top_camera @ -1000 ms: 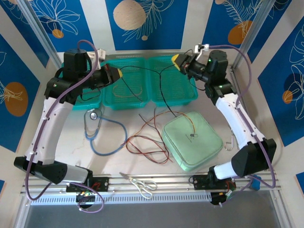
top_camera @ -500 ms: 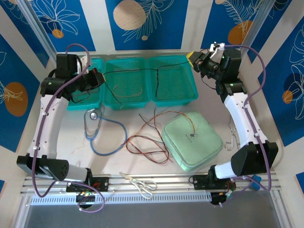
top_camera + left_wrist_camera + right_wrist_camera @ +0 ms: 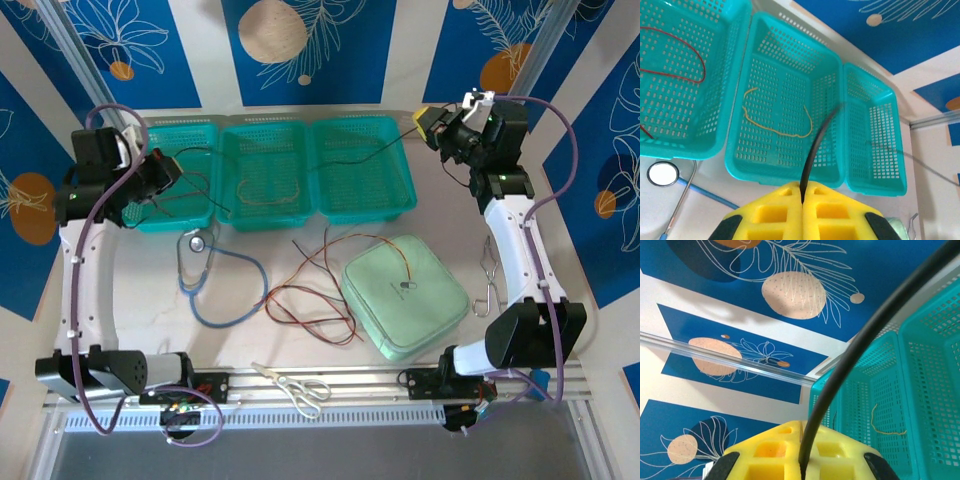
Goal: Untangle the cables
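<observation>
Both my left pincer [image 3: 802,189] and right pincer [image 3: 801,437] are clamped tight each on its own black cable [image 3: 815,145], with a gap between the two over baskets [image 3: 780,172]; spreading wider may snag one on a rim.

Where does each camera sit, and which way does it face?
Top external: above and behind the bases, facing down on the table; left arm and right arm show.
Left wrist: on the left gripper, facing down on three baskets; its jaws shut on a black cable.
Right wrist: on the right gripper, facing the blue wall and baskets; jaws shut on another black cable.
Both wrist views share the tan-yellow cable in the middle basket.
</observation>
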Tool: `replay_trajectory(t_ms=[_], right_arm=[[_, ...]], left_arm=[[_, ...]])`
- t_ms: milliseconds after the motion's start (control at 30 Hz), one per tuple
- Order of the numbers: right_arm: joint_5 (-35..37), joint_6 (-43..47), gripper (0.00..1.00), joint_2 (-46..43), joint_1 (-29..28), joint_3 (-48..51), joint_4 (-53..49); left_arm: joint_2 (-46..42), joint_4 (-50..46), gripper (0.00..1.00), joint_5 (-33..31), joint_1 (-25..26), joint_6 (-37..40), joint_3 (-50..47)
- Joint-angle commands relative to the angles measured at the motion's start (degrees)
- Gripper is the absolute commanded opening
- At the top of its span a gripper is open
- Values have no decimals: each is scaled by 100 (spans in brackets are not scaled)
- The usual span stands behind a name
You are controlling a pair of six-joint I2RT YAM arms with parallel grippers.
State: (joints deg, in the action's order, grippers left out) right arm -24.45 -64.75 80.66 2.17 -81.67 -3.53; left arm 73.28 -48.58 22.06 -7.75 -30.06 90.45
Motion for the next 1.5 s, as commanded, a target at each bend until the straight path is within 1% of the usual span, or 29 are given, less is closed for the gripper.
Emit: replay_trajectory(t_ms=[0, 67, 167, 333, 433, 533, 667, 833, 1000, 1100, 1200, 1267, 1333, 1467], right_arm=[[-175, -45, 0, -174, 188, -145, 5], [-212, -43, 0, -168, 230, -173, -8], [-307, 4, 0, -132, 223, -266, -71], [-492, 207, 0, -58, 180, -574, -326], [-513, 216, 0, -36, 127, -760, -333], [-539, 362, 0, 90, -22, -1105, -529], [-517, 572, 0, 285, -279, -1547, -744], [-507, 633, 0, 486, -517, -1941, -806], [-476, 711, 0, 774, -810, -2559, -978], [-442, 872, 0, 934, -983, -2920, -1114], [-322, 1085, 0, 1118, -1084, -3268, -1357], [-211, 1258, 0, 1302, -1113, -3493, -1497], [106, 1471, 0, 1623, -1108, -3957, -2055], [-70, 1613, 0, 2337, -1108, -4730, -2349]], left_arm=[[-148, 151, 0, 285, -270, -35, -120], [-201, 360, 0, 501, -361, -91, -264], [-189, 543, 0, 757, -361, -222, -285], [-7, 676, 0, 1268, -350, -411, 121], [0, 969, 0, 1522, -342, -698, 389], [-37, 1493, 0, 1746, -284, -1165, 531], [-27, 1910, 0, 1764, -94, -1494, 792], [126, 2141, 0, 1734, 67, -1643, 1230], [364, 2226, 0, 1731, 135, -1748, 1658], [469, 2513, 0, 1722, 275, -1932, 1745], [673, 2649, 0, 1622, 604, -2006, 1948], [802, 2651, 0, 1498, 1026, -1907, 2018], [901, 2592, 0, 1329, 1441, -1754, 2029], [1135, 2522, 0, 956, 2075, -1467, 2036]])
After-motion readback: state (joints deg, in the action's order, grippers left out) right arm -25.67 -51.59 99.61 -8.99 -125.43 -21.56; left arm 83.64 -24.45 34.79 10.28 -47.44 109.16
